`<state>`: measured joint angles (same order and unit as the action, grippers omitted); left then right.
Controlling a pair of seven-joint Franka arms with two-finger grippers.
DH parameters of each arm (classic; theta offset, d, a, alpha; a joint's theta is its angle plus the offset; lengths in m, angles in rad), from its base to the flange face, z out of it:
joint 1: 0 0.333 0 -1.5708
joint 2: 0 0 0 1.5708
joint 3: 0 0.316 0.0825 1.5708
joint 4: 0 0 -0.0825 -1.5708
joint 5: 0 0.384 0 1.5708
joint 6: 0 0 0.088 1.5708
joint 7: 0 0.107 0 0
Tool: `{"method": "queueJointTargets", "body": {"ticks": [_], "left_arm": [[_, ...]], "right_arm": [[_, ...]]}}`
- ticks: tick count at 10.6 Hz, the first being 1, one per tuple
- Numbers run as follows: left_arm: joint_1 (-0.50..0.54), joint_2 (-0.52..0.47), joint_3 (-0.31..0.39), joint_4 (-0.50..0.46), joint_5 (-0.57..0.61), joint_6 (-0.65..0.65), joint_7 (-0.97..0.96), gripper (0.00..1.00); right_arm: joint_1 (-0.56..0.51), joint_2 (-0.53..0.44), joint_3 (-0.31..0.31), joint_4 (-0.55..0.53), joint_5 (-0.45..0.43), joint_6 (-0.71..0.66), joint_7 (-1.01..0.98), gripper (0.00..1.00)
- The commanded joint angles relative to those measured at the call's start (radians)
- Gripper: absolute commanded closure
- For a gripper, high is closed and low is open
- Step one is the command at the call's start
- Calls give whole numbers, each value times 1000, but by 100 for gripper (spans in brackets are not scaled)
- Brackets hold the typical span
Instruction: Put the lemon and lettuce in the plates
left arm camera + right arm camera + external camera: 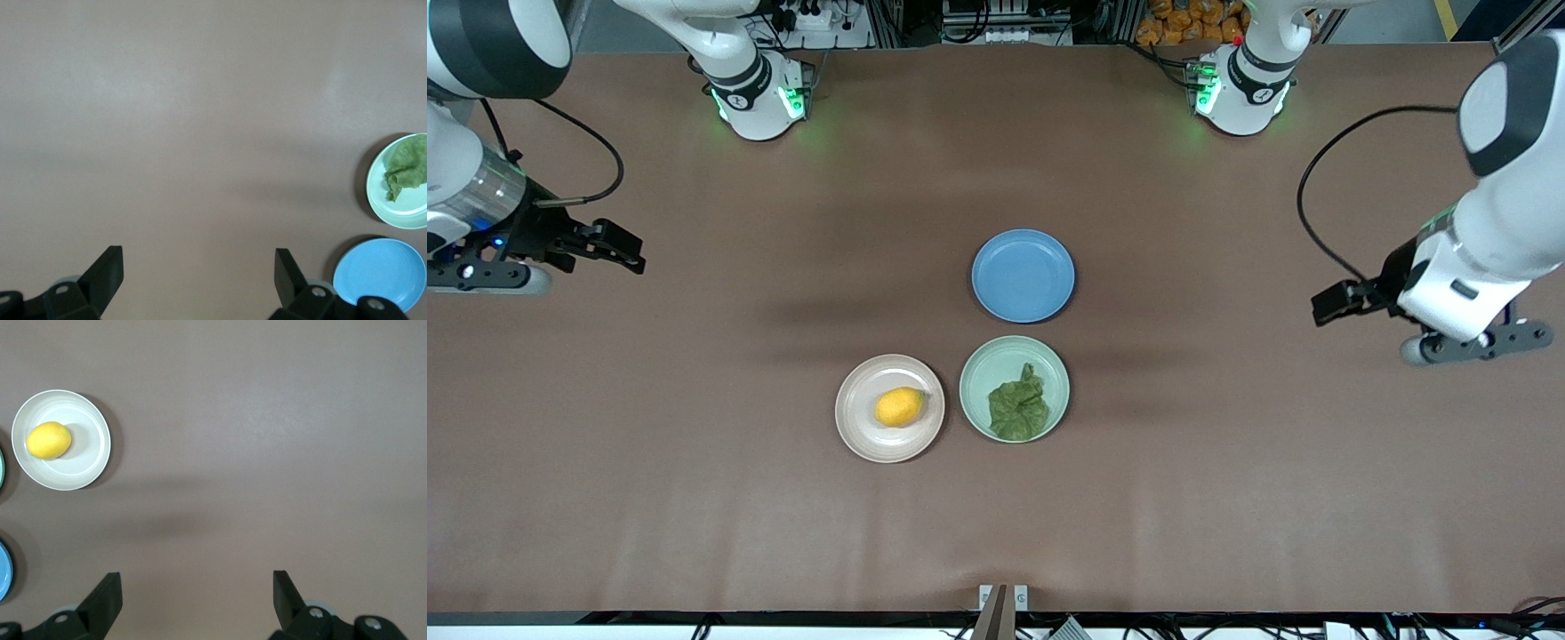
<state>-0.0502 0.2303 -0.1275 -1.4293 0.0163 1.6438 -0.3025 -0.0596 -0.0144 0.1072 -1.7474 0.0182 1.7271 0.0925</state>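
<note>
Lemon rests in the pink-beige plate; lettuce lies in the mint plate beside it. Blue plate, farther from the front camera, holds nothing. Judgement: both placements look complete.

My left gripper hangs over bare table at the left arm's end, fingers spread wide, nothing held. My right gripper hangs over the right arm's end, likewise wide and empty. Both well apart from the plates.

Risks: the lemon is round and sits off the plate's middle; a bump to the table could roll it toward the rim. A low sweep back across the centre could clip a plate.
</note>
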Motion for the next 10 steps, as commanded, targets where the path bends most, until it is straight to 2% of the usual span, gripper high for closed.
{"method": "queueJointTargets", "body": {"ticks": [1,4,7,10], "left_arm": [[10,-78,3,-25,-33,-27,29,0],[16,-106,12,-22,-36,-93,131,0],[15,-132,15,-19,-42,-101,132,0],[12,-143,25,-19,-42,-105,131,0]], "right_arm": [[-6,5,0,38,-9,-43,-7,0],[-3,5,2,45,-9,-72,1,0],[-5,5,2,100,-6,-124,4,0],[-6,-2,0,105,-6,-175,4,0]]}}
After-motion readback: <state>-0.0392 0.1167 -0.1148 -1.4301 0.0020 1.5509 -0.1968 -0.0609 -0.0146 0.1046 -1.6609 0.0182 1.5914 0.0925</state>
